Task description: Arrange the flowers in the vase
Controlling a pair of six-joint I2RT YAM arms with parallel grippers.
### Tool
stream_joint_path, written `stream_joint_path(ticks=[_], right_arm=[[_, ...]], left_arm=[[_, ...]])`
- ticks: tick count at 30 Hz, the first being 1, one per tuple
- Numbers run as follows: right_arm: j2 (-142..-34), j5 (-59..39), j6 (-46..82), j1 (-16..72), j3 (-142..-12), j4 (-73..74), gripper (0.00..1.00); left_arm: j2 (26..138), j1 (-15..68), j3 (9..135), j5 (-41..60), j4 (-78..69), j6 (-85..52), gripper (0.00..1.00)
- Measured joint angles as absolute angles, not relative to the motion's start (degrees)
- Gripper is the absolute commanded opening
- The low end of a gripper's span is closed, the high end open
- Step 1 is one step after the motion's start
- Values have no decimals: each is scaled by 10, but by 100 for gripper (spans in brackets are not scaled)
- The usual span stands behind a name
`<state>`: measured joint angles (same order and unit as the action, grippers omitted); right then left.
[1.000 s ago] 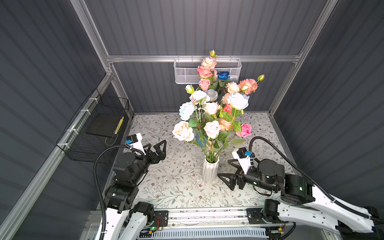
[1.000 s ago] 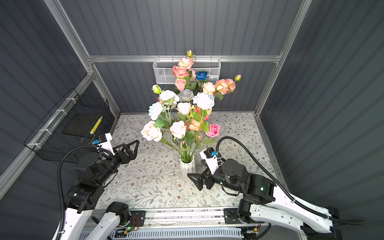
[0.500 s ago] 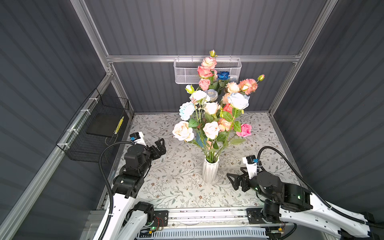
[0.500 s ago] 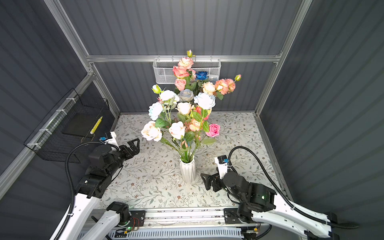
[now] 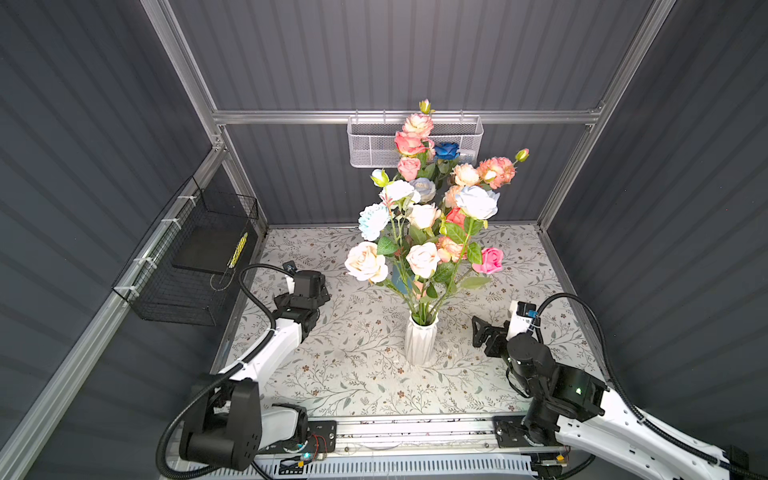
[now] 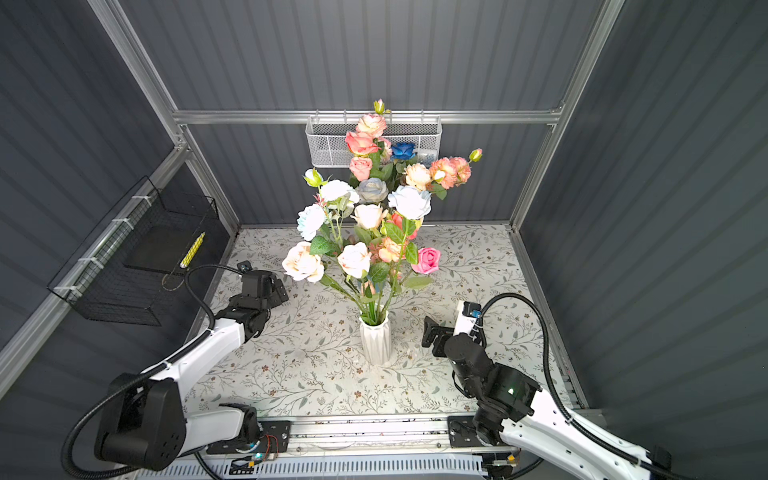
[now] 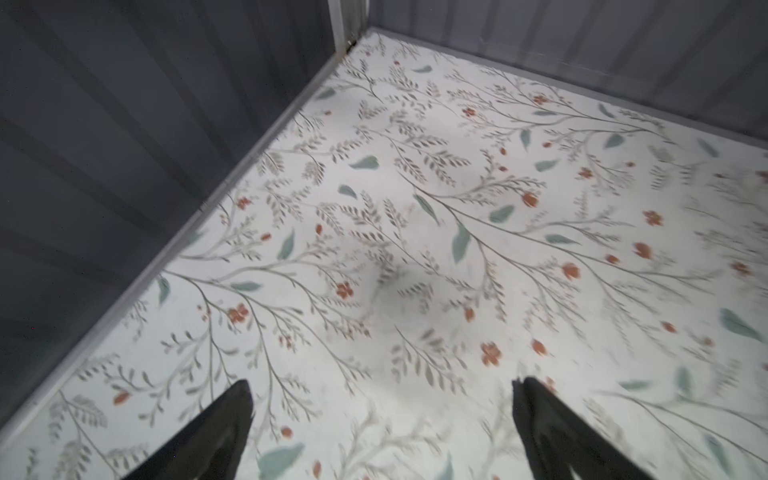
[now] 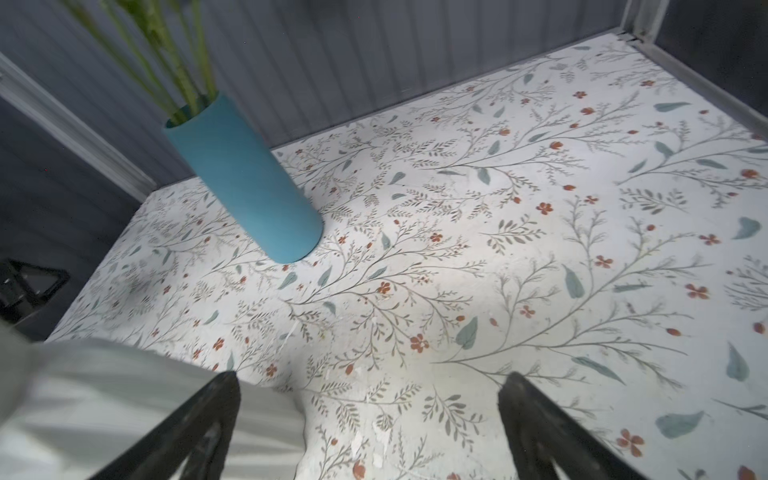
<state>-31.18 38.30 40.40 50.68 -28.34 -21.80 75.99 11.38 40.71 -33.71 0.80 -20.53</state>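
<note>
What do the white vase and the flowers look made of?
White vase: probably ceramic or hard plastic, matte, with crisp folded ridges. Flowers: apparently artificial, cloth-like petals on plastic-looking green stems; one bloom is an unnatural deep blue.

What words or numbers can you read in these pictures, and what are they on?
No text is readable in any view.
Yellow strip in the black wire basket: dark marks, too small to read.
Blue tag on the right arm's camera: too small to read.
White vase, flowers, floral mat: no writing.
</note>
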Motion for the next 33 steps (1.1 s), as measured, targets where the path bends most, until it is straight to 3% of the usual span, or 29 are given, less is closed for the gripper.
stream_joint_path(ticks=[8, 19, 33], right_arm=[[-391, 325, 361, 350, -317, -193, 99], [-406, 259, 277, 183, -276, -26, 99], [-552, 187, 76, 13, -216, 259, 99]], left_arm=[[913, 103, 331, -391, -244, -73, 100], [959, 73, 232, -289, -520, -33, 100], [983, 65, 250, -254, -537, -30, 100]])
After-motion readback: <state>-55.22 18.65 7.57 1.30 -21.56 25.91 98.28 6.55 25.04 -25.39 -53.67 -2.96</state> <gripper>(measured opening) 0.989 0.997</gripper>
